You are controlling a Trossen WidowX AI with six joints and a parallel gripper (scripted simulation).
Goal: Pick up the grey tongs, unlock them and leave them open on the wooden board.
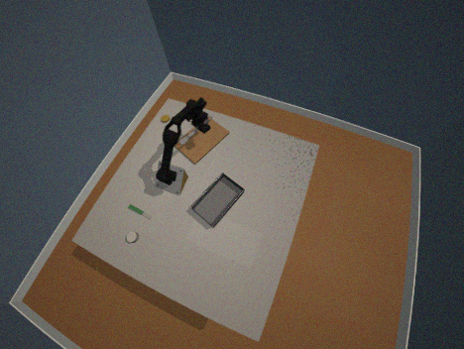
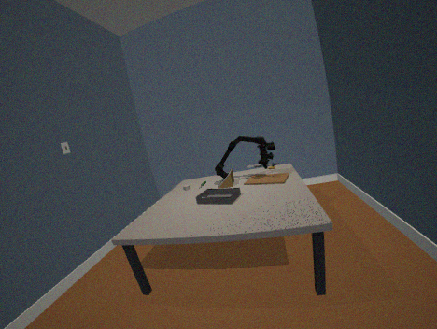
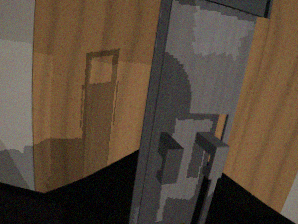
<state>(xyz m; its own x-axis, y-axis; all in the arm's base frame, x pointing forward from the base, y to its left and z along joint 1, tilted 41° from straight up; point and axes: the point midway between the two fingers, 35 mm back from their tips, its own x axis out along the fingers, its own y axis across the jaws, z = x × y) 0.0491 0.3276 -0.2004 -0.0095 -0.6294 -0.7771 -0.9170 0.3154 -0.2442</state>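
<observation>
My gripper [image 1: 202,123] [image 2: 269,160] is shut on the grey tongs [image 3: 178,116] and holds them a little above the wooden board [image 1: 204,144] [image 2: 275,178] [image 3: 63,36] at the far side of the table. The roasting tin [image 1: 218,199] [image 2: 218,196] stands empty in the middle of the table, apart from the arm.
The arm's base [image 1: 168,179] stands left of the tin, with a small wooden wedge beside it. A green-and-white stick [image 1: 139,211] and a white disc [image 1: 131,237] lie at the near left. A yellow disc [image 1: 165,118] lies by the table's far left edge.
</observation>
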